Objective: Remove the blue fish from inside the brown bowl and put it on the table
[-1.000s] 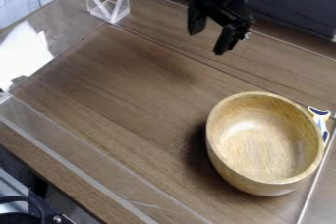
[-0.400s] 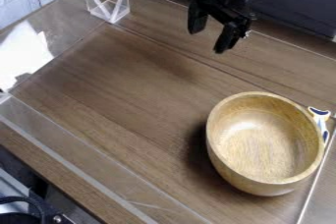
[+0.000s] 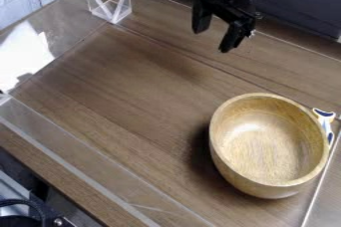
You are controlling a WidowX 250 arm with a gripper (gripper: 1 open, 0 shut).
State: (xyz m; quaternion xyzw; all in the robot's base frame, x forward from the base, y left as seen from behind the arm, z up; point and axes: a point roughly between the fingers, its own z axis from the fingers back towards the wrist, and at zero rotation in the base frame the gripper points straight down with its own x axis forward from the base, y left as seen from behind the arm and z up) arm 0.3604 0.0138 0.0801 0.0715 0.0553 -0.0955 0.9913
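- Hardly anything's moved since the earlier frame: your black two-finger gripper (image 3: 221, 30) looks basically parked, and the bowl hasn't budged.
- Closest to you, bottom left corner, there's some dark gear with a black cable (image 3: 30, 205), cut off by the frame edge so I can't tell what it is.
- Next up, the pale glossy edge strip (image 3: 83, 175) runs diagonally along the near side of the table (image 3: 140, 92).
- Your round light-tan wooden bowl (image 3: 268, 145) sits upright on the table at the right, and you can see bare wood grain down in the hollow.
- Just outside its right rim you've got a small blue-and-white thing (image 3: 325, 115), partly hidden by the bowl. Could be your fish, but too little shows to be sure.
- Over on the left edge, a bright white patch (image 3: 23, 54), shape washed out.
- Farther back, your gripper hangs open over the table, fingers apart, nothing between them, well apart from the bowl.
- Far left, a clear angular plastic piece (image 3: 111, 6) stands on the tabletop.
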